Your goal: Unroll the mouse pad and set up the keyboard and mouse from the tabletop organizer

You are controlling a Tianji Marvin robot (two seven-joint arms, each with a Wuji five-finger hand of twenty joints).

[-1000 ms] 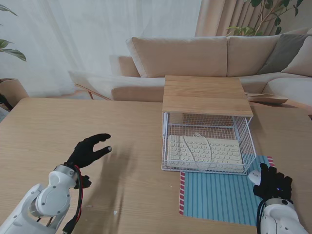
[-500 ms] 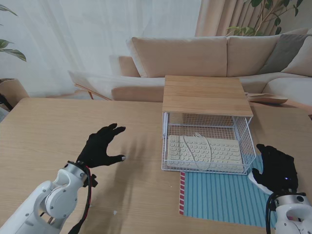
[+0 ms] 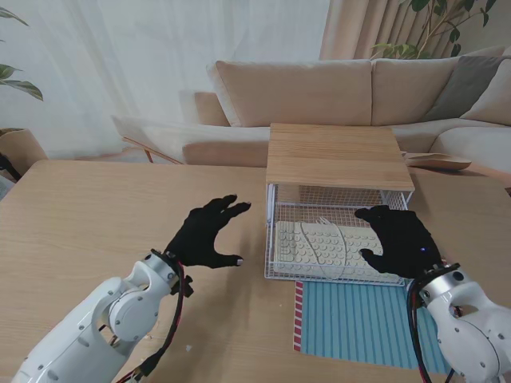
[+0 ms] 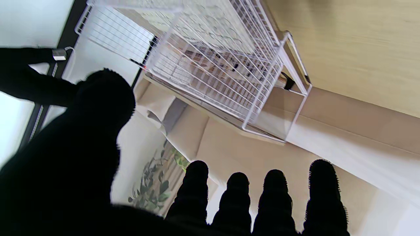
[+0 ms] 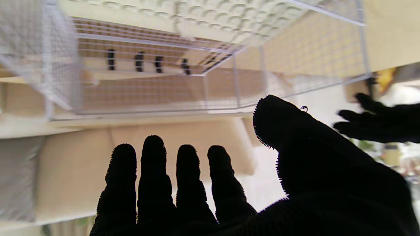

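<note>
The white keyboard lies inside the white wire organizer, which has a wooden top. Nearer to me, the blue striped mouse pad lies flat against the organizer's front. My left hand hovers open just left of the organizer, fingers spread toward it. My right hand is open over the organizer's front right corner, above the keyboard's right end. The right wrist view shows the keyboard and the right hand's fingers holding nothing. The left wrist view shows the wire organizer. I see no mouse.
The wooden table stretches to the left of the organizer. A beige sofa stands behind the table's far edge. My right forearm lies over the pad's right edge.
Both hands moved away from me toward the organizer. The left swept rightward to its left side. The right left the white mouse at the pad's right edge, which no longer shows.
</note>
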